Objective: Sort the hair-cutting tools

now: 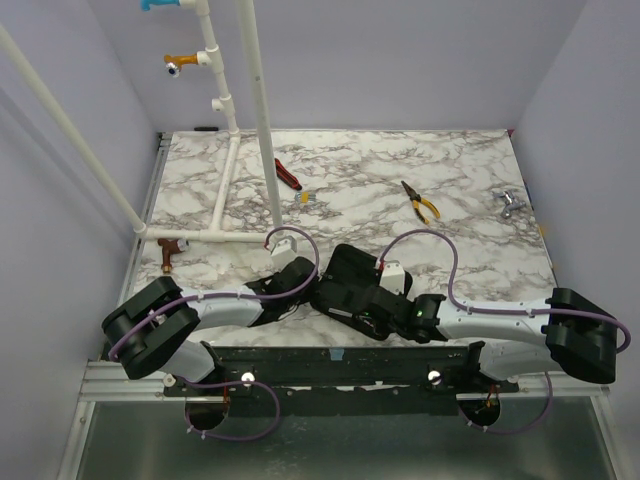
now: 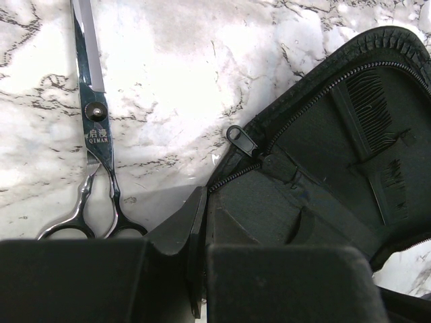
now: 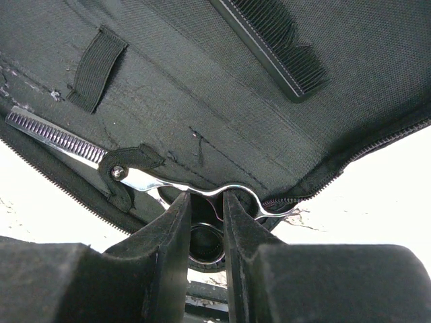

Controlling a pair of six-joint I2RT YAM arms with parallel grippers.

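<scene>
Scissors of silver metal with a toothed blade (image 3: 57,136) lie inside an open black zip-up fabric case (image 3: 202,101), their pivot tucked under a black elastic strap (image 3: 131,160) and the blade pointing toward the case's zipped edge. The right claw (image 3: 205,202) is drawn in tight on one of their small finger rings, its two black fingers (image 3: 172,232) almost touching either side of it. Higher up in the same case, a long, narrow black comb (image 3: 269,40) rests at a slant, teeth facing the far side.

A second, plain-bladed pair of silver metal scissors (image 2: 96,128) lies outside the case on the white marble-patterned surface (image 2: 188,81), blades closed and pointing away from the left wrist camera, rings nearest it, set a little apart from the case's zipper pull (image 2: 239,138). The left claw (image 2: 205,215) sits at the case's rim beside that pull, one finger against the outer wall and the other hidden inside, so it appears pressed together on the rim.

From above, the case lies near the front of the surface between the two arms. Well beyond it, yellow-handled pliers (image 1: 422,202) lie toward the right and a red-and-black-handled tool (image 1: 287,176) lies beside a white plastic pipe frame (image 1: 258,110).
</scene>
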